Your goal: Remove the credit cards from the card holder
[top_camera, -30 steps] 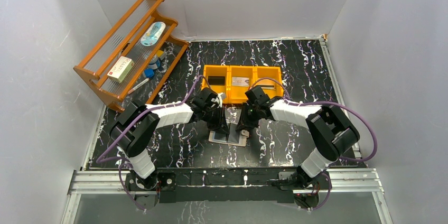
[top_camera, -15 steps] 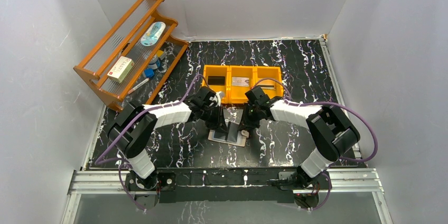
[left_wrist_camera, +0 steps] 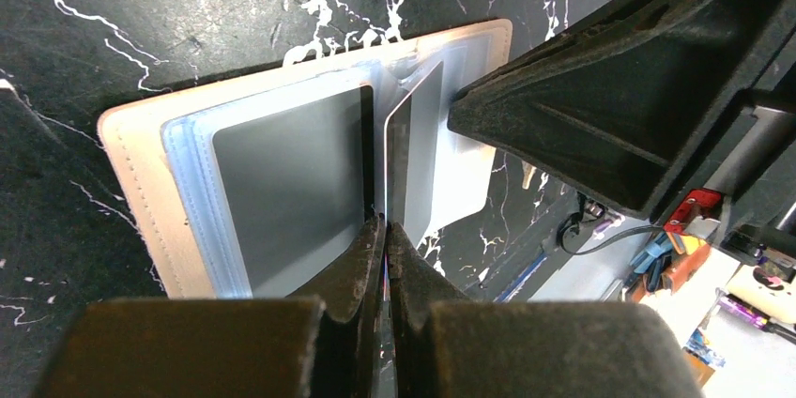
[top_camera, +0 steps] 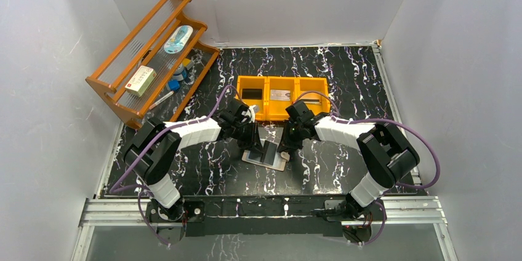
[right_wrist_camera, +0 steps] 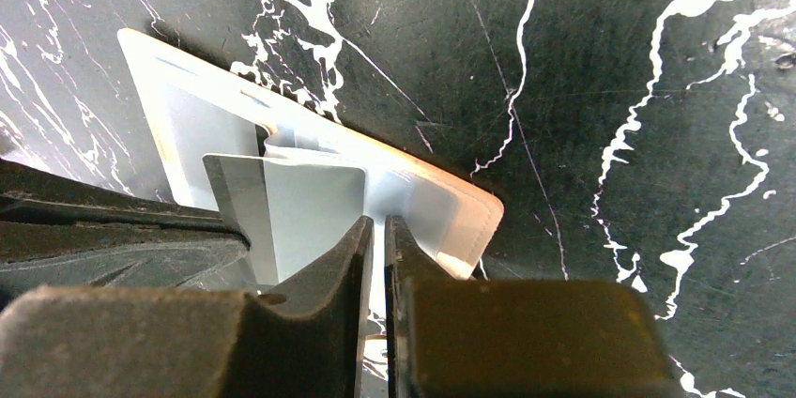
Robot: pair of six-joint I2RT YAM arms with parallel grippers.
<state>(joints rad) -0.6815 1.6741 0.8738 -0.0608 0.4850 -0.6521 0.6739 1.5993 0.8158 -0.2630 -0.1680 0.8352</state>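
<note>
left end effector (left_wrist_camera: 384,229), apparent holder (left_wrist_camera: 131,182) pinch

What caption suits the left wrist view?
Shut left gripper at the middle fold of the open card holder.

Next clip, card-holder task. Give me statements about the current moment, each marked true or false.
1. The beige-tan folding card holder lies open on the black marbled table. True.
2. The left claw is wide open. False: its jaws are shut, at the holder's middle fold.
3. A silvery sleeve leaf stands raised off the holder, with the right claw pinched on its edge. True.
4. The brown wooden rack stands by the right wall. False: it stands by the left wall.
5. The orange three-compartment plastic tray sits beyond the holder. True.
</note>
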